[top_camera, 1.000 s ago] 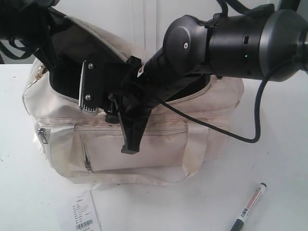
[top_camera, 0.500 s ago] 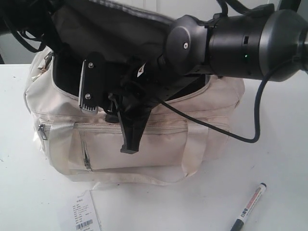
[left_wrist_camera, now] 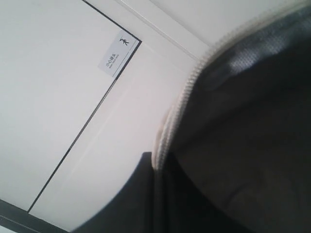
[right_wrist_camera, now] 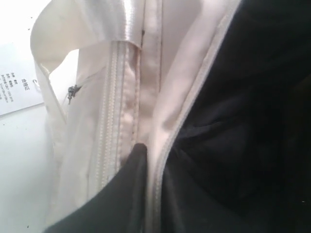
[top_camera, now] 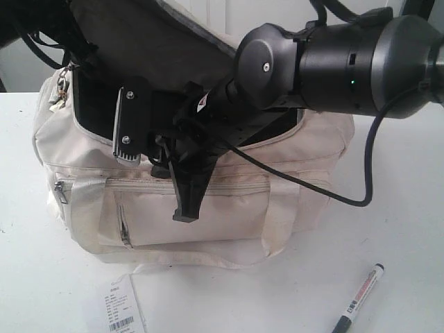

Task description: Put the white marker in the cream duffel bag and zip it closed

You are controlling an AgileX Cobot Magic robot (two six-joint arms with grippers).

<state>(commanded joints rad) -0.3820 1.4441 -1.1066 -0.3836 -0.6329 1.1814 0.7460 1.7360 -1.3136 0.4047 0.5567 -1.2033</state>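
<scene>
Rising flap [top_camera: 146, 41] opens the cream duffel bag [top_camera: 305, 159] wider.

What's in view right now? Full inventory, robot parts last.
cream duffel bag: 1, cream with dark lining, centre of table, top flap up, main opening unzipped
white marker: 1, white barrel, black cap, on the table in front of the bag, towards the right, not in the bag
paper tag: 1, white with barcode, flat on the table in front of the bag's left end
table: 1, white, under everything
wall sign: 1, white with a black figure, on the wall behind
cable: 1, black, looping off the right arm
left arm: 1, black, top left by the flap
right arm: 1, black, from the right; one finger hangs down the bag's front
</scene>
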